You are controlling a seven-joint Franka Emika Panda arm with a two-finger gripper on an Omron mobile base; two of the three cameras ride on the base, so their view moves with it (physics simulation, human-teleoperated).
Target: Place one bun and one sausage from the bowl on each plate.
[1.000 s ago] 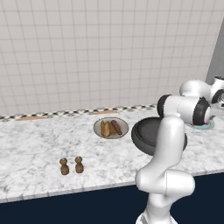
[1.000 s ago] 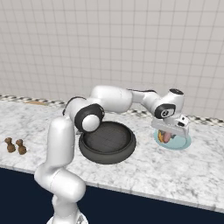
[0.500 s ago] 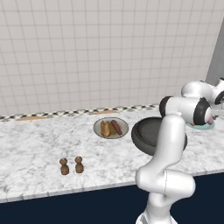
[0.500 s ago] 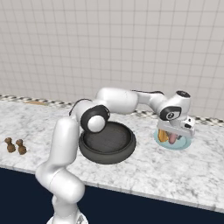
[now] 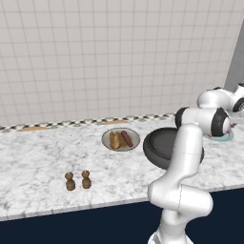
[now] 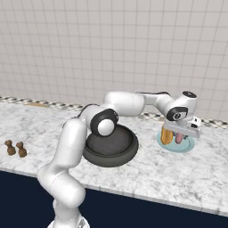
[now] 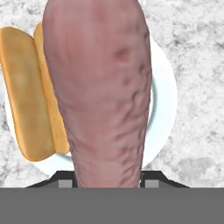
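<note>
Two plates: beige plate [image 5: 120, 139] sat near the counter's [image 6: 191, 171] back edge, left of the bowl; teal plate [image 6: 178, 143] sat toward the counter's right end, right of the bowl.
Bowl: dark bowl [image 6: 109, 147] was seen mid-counter between the plates, nothing visible inside.
Gripper: gripper [image 6: 179, 135] was held over the teal plate, jaws narrowed and clamped on the sausage [image 7: 100, 87].
Sausage: held end-down above the teal plate's middle; contact with the plate could not be told.
Bun: one bun [image 7: 30, 92] lay on the teal plate, just beside the held sausage.
Beige plate load: a bun [image 5: 114, 140] and a sausage [image 5: 127, 138] lay side by side on it.
Shakers: two brown shakers [image 5: 77, 180] stood near the counter's front edge, left part.
</note>
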